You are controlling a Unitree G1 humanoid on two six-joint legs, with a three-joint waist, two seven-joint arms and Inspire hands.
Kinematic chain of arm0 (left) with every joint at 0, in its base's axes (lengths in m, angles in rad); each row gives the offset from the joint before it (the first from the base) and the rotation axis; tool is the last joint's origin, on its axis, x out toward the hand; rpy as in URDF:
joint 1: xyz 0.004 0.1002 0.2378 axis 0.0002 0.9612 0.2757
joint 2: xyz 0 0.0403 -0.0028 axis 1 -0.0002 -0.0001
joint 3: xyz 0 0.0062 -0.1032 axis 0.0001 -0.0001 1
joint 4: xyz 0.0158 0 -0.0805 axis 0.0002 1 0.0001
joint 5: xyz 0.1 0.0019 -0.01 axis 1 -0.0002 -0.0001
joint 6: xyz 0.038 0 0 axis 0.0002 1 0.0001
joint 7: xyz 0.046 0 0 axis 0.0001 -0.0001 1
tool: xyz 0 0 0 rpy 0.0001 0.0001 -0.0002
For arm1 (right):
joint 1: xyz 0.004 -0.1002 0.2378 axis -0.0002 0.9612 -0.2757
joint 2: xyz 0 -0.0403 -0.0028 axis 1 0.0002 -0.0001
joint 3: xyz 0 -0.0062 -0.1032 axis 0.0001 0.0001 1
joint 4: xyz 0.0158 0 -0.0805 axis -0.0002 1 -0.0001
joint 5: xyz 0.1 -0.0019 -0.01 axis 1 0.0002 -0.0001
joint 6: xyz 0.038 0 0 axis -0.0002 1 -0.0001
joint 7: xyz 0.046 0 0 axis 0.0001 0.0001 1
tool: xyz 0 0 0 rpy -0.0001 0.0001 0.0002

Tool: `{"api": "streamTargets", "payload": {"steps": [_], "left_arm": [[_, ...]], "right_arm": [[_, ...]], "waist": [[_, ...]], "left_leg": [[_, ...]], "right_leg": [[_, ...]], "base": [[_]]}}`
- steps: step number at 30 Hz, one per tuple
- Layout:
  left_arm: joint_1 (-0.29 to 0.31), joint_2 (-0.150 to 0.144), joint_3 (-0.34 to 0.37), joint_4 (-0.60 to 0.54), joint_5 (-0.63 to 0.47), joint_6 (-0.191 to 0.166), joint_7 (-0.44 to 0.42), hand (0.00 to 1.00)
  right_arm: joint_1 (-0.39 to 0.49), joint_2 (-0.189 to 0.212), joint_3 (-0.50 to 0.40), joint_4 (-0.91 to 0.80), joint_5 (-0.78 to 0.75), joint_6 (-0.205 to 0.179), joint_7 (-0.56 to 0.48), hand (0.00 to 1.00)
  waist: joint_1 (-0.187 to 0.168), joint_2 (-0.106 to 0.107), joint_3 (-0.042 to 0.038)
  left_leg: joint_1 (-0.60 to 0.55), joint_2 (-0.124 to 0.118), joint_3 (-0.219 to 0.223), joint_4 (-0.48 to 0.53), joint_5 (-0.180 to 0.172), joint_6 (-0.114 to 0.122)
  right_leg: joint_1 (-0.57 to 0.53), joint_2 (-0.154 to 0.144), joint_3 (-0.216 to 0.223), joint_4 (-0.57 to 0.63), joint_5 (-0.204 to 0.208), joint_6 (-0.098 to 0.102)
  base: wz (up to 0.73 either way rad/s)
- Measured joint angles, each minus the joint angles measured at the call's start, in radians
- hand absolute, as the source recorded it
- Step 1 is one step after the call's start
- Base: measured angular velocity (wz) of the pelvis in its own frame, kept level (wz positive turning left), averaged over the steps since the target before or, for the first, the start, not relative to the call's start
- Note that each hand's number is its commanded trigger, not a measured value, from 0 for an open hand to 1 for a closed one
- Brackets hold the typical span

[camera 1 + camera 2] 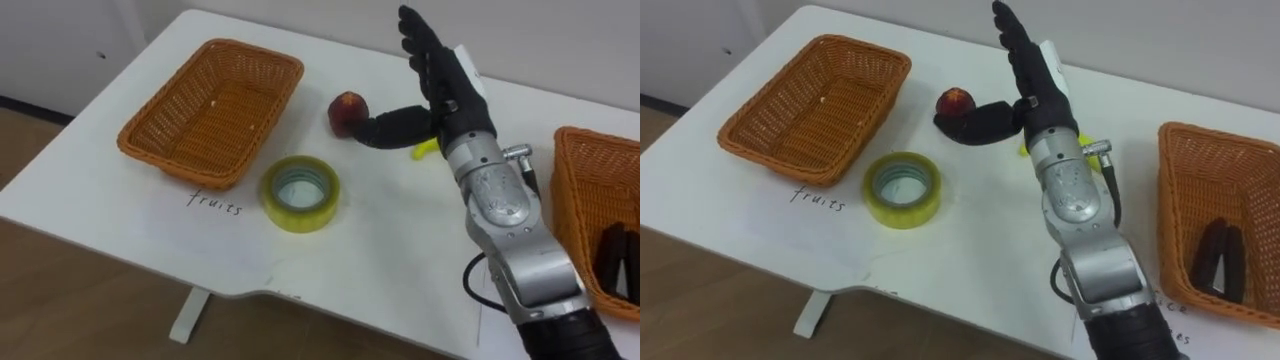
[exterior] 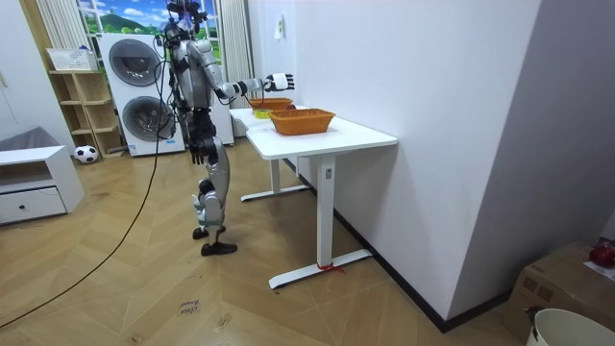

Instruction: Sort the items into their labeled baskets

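White table (image 1: 400,260) by a pale wall, wicker basket (image 1: 215,105) marked for fruit at left, second basket (image 1: 580,190) at right with a dark item (image 1: 1220,258) inside. Reaches right hand (image 1: 440,88) over the middle, fingers straight, thumb out, held well clear of a red fruit (image 1: 346,110) on the tabletop. Yellow tape roll (image 1: 290,212) just in front of the fruit basket. Left hand (image 2: 199,146) at the hip, fingers too small to tell.

Right arm reaches forward — right hand (image 1: 448,88) flat, fingers (image 1: 415,35) straight, thumb splayed left
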Motion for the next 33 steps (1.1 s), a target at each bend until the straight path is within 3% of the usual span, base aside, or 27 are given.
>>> {"api": "streamTargets", "payload": {"steps": [15, 24, 33], "left_arm": [[-0.003, 0.003, -0.02, -0.022, -0.001, -0.011, 0.0, 0.0], [0.009, 0.01, -0.021, -0.038, -0.001, -0.024, 0.0, 0.0], [-0.009, 0.017, -0.06, -0.038, -0.002, -0.018, 0.006, 0.0]], "right_arm": [[-0.006, 0.0, 0.07, 0.104, 0.005, -0.007, 0.031, 0.0], [-0.006, 0.0, 0.07, 0.116, 0.008, -0.021, 0.033, 0.0], [-0.007, 0.001, 0.122, 0.117, 0.008, -0.027, 0.03, 0.0]], "waist": [[0.026, -0.006, -0.0053], [0.026, -0.016, 0.0054], [0.027, -0.014, 0.0085]], "left_leg": [[-0.023, -0.005, -0.013, 0.011, 0.003, 0.005], [-0.033, -0.006, -0.013, 0.01, 0.003, 0.006], [-0.035, -0.007, -0.028, 0.008, 0.003, 0.006]], "right_leg": [[-0.012, -0.008, -0.024, 0.008, 0.0, 0.0], [-0.014, -0.008, -0.024, 0.003, -0.001, 0.002], [-0.019, -0.008, -0.027, 0.001, -0.003, 0.004]], "base": [[0.03], [0.0], [0.02]]}}
